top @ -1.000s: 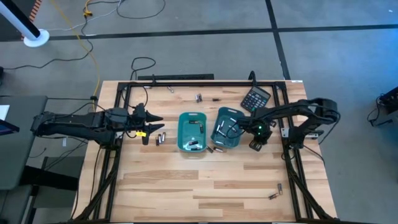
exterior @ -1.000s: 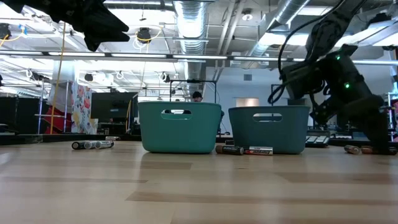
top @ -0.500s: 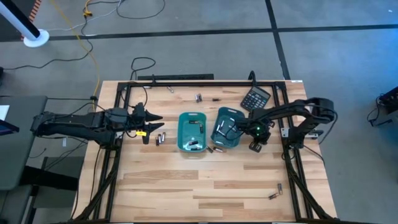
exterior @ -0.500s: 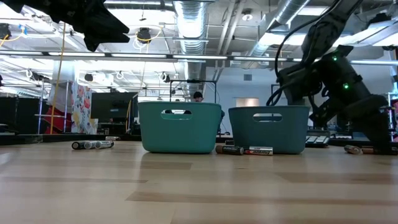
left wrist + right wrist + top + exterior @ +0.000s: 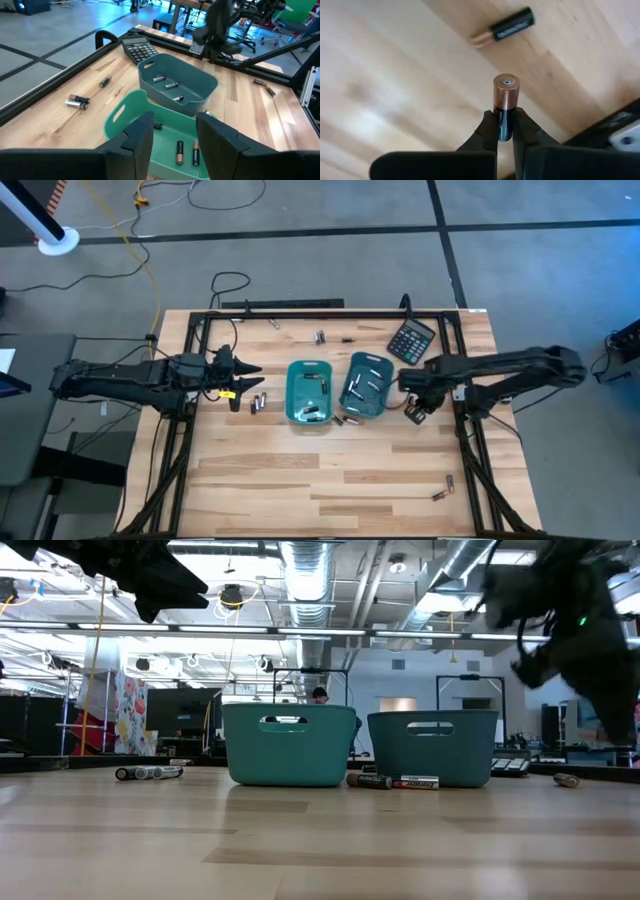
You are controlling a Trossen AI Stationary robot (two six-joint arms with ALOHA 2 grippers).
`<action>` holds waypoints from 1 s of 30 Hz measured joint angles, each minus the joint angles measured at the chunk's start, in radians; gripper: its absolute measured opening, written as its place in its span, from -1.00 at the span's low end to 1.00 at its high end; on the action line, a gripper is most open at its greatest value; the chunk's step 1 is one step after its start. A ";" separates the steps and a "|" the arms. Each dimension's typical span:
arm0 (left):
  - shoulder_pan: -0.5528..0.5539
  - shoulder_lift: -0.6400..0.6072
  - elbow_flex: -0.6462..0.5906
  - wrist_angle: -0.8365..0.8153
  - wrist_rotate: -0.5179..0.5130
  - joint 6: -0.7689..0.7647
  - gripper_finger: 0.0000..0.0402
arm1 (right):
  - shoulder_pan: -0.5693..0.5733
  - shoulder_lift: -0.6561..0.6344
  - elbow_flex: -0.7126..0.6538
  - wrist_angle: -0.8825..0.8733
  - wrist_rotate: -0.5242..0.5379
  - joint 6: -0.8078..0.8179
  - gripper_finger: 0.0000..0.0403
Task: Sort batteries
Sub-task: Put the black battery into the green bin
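I have a battery [image 5: 505,107] pinched in the right claw [image 5: 505,131], coppery end pointing up toward the wrist, the fingers [image 5: 487,131] closed on its dark body. In the high view that claw [image 5: 415,387] sits just off the 3 o'clock side of the right teal tray [image 5: 349,404], over the desk [image 5: 330,480]. A second battery [image 5: 503,27] lies loose on the wood beyond it.

To carry this well, I should hold the grip firm (only the lower half of the cell is in the pads, so a jolt could tip it), lift clear of the tray wall, decide which tray suits its type, then centre over that tray before letting go. The left teal tray [image 5: 308,392] lies farther off, toward 9 o'clock.

The left claw [image 5: 243,380] waits at the 9 o'clock edge, partly open and empty, above the loose batteries [image 5: 256,402].

Against the earlier frame, the right arm has swung outward from over the right tray's rim, stretching toward 3 o'clock, and its claw has closed. The left arm has not moved.
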 joint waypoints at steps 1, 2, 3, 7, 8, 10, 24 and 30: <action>0.000 0.000 0.000 0.000 0.000 0.000 -0.30 | 0.023 -0.040 0.000 0.005 0.002 0.043 -0.88; 0.000 0.000 0.000 0.000 0.000 0.000 -0.30 | 0.046 -0.080 0.000 0.010 0.011 0.085 -0.87; 0.000 0.000 0.000 0.000 0.000 0.000 -0.30 | 0.070 -0.119 0.000 0.019 0.023 0.126 -0.87; 0.000 0.000 0.000 0.000 0.000 0.002 -0.30 | 0.171 -0.259 0.003 0.065 0.105 0.277 -0.88; 0.000 0.000 0.000 0.000 0.000 0.008 -0.30 | 0.201 -0.289 0.003 0.080 0.135 0.309 -0.88; 0.000 0.000 0.000 0.000 0.000 0.014 -0.30 | 0.257 -0.338 0.003 0.109 0.208 0.363 -0.88; 0.000 0.000 0.000 0.002 0.000 0.074 -0.30 | 0.241 -0.164 0.015 0.711 0.473 0.143 -0.88; 0.000 0.000 0.000 0.003 0.000 0.073 -0.30 | 0.131 0.131 0.243 0.796 0.351 -0.105 -0.88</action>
